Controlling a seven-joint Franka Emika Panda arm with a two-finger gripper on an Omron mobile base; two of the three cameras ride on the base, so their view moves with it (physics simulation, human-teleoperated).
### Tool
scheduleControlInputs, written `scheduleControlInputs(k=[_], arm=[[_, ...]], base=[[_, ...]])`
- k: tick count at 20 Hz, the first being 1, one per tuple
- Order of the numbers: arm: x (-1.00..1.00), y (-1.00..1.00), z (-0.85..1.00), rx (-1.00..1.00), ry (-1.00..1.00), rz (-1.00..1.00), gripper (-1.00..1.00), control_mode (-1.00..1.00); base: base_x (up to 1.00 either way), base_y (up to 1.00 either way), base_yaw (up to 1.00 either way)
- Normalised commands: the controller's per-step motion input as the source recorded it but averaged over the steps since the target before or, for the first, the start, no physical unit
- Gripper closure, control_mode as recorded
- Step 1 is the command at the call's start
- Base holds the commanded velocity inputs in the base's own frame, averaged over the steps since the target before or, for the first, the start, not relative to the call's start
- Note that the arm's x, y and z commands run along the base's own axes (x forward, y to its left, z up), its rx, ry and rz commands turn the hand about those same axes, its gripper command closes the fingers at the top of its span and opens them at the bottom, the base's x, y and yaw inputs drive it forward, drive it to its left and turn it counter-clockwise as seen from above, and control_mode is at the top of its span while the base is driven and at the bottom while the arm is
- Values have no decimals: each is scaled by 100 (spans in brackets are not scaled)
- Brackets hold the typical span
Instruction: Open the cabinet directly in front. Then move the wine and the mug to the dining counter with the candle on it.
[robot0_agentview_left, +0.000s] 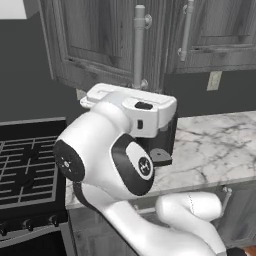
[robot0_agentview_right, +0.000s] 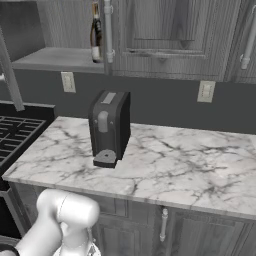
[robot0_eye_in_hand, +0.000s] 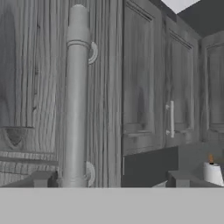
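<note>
Jaws (robot0_eye_in_hand: 111, 179) spread wide, holding nothing. In the hand view the bar handle (robot0_eye_in_hand: 76, 96) stands big and upright, left of centre, between my two tips but touching neither as far as I can tell. The cabinet (robot0_agentview_right: 170, 30) reads as open on one side: in the right base view, upper left, the shelf (robot0_agentview_right: 55, 59) is bare to the cam and the wine (robot0_agentview_right: 95, 35) stands upright on it, at the shelf's right end, just beside the shut door's handle from that angle. So my read is that the door step is about done and the next job is getting clear of the handle w/o dragging the door. How I'd do it: keep the jaws wide and pull straight back along the approach axis, not sideways, so neither tip clips the bar or its mounts. No wrist roll until the tips are past the bar. Then swing round the door edge rather than through it, and check the door stays swung out far enough to leave a lane to the shelf. For the wine, come in level, low on the body below the label, not the neck, since it's tall and slim and prob tips easily. The coffee machine (robot0_agentview_right: 110, 125) sits on the worktop (robot0_agentview_right: 175, 160) right under the shelf, so keep the elbow high and don't dip on the way in or out. Risks: snagging the handle, nudging the door back shut, knocking the bottle.
</note>
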Motion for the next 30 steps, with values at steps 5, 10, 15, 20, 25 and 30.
scheduleControlInputs(k=[5, 10, 15, 20, 25, 30], arm=[[-63, -92, 0, 15, 0, 25, -100, -100], [-15, -87, 0, 16, 0, 49, -100, -100], [36, -83, 0, 8, -4, 50, -100, -100], [42, -69, -10, 2, -6, 51, -100, -100], [54, -40, -23, 5, 0, 50, -100, -100], [84, -5, -25, 3, 0, 35, -100, -100]], base=[[0, 0, 0], [0, 0, 0], [0, 0, 0], [0, 0, 0], [0, 0, 0], [0, 0, 0]])
